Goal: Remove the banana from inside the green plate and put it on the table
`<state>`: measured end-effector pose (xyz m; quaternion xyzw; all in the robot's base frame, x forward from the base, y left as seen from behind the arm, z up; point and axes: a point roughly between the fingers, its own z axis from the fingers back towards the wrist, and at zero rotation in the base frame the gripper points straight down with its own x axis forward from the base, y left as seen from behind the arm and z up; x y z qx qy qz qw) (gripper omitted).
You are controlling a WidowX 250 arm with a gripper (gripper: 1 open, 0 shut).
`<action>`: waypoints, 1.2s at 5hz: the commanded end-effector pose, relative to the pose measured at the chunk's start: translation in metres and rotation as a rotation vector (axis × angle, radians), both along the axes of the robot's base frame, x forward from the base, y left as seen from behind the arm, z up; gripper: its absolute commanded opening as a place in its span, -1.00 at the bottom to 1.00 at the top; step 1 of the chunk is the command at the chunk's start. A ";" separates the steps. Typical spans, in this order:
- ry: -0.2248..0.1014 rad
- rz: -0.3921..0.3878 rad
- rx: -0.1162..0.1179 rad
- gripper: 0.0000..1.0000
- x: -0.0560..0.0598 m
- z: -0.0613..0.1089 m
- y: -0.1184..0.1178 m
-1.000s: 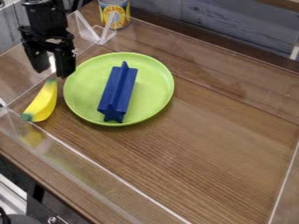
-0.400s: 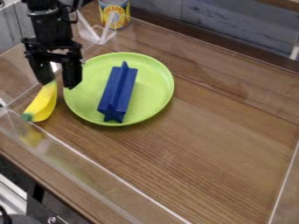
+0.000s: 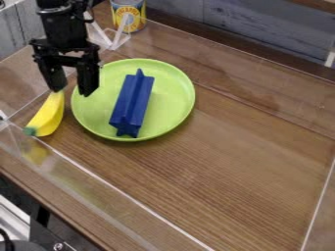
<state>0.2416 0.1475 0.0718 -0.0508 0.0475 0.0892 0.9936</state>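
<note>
While blue block (image 3: 131,100) lies on green plate (image 3: 174,110), can (image 3: 127,15) stands behind.

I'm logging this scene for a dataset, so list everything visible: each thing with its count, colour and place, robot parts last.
small yellow toy banana with greenish tip: one, yellow, lying on the table left of the plate, outside it.
round shallow lime-green plastic plate: one, green, on the table's left half.
long blue ridged block: one, blue, lying inside the plate.
yellow-labelled can: one, yellow and white, at the far edge of the table behind the plate.
brown wood-grain tabletop: one, brown, glossy, with clear edge strips.
black gripper: one, black, jaws open, pointing down over the plate's left rim beside the banana, holding nothing.
</note>
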 end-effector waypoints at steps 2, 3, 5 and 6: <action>-0.030 0.067 0.015 1.00 0.018 0.004 0.002; -0.027 0.106 0.014 1.00 0.020 0.013 -0.001; -0.030 0.155 0.012 1.00 0.029 0.026 -0.002; -0.036 0.162 0.009 1.00 0.038 0.029 -0.001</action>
